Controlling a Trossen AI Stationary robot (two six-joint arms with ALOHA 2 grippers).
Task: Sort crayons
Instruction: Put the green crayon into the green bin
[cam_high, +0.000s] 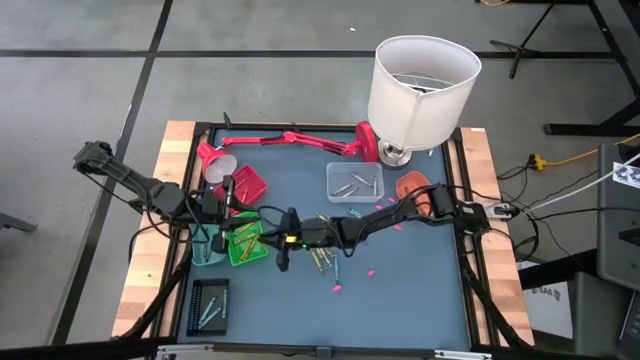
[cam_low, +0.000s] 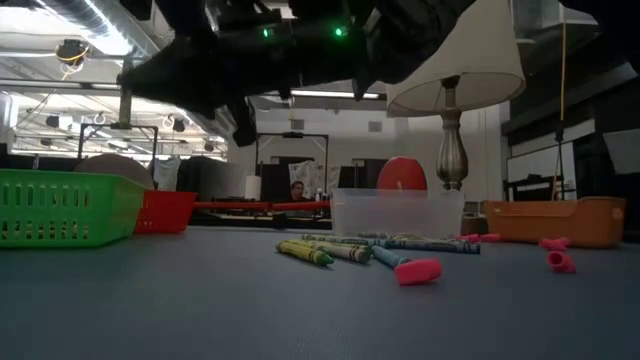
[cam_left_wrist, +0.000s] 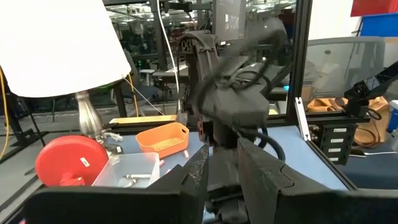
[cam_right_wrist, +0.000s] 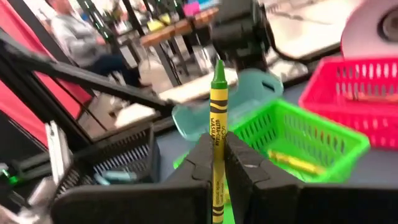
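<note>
A: What is the right gripper (cam_right_wrist: 217, 165) doing?

B: Its fingers are pressing tight on a green-tipped yellow crayon (cam_right_wrist: 217, 112), which is standing upright between them. In the high view the gripper (cam_high: 284, 243) is hanging near table centre, at 3 o'clock from the green tray (cam_high: 243, 243).

A: And the left gripper (cam_left_wrist: 214, 171)?

B: Its fingers are standing partly apart with nothing between them. It is sitting at 9 o'clock from the right gripper, over the teal tray (cam_high: 207, 250).

A: How many trays are showing?

B: Six: red (cam_high: 246, 185), green, teal, black (cam_high: 208, 305), clear (cam_high: 354, 182) and orange (cam_high: 412, 186). The black one is lying at 7 o'clock from table centre, the clear and orange ones at 1 o'clock.

A: Where are the loose crayons lying?

B: A pile (cam_low: 372, 246) is lying on the blue mat just at 4 o'clock from the right gripper; its count cannot be told. A few yellow crayons are lying in the green tray. At least four pink bits (cam_low: 417, 270) are lying scattered beside the pile.

A: Other items?

B: One white-shaded lamp (cam_high: 420, 90) is standing at 1 o'clock, and one red desk lamp (cam_high: 290, 140) is lying along the 12 o'clock edge.
</note>
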